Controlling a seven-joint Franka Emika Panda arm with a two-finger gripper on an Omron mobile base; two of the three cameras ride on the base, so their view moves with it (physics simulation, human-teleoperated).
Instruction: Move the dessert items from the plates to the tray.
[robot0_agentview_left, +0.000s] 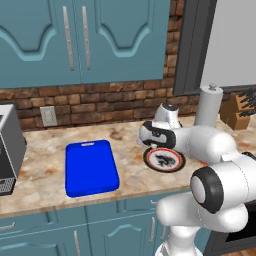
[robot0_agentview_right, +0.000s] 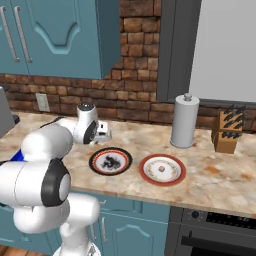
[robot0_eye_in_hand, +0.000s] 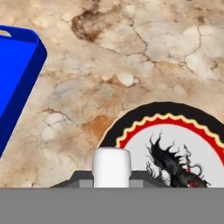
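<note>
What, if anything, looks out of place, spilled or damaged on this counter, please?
Nothing stands out. The blue tray, the black-rimmed plate and the red-rimmed plate all lie flat and whole on the counter, the paper towel roll stands upright, and nothing is spilled.

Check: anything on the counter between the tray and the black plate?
Nothing: bare counter separates the tray from the black plate in the left base view. The hand view shows the same.
</note>
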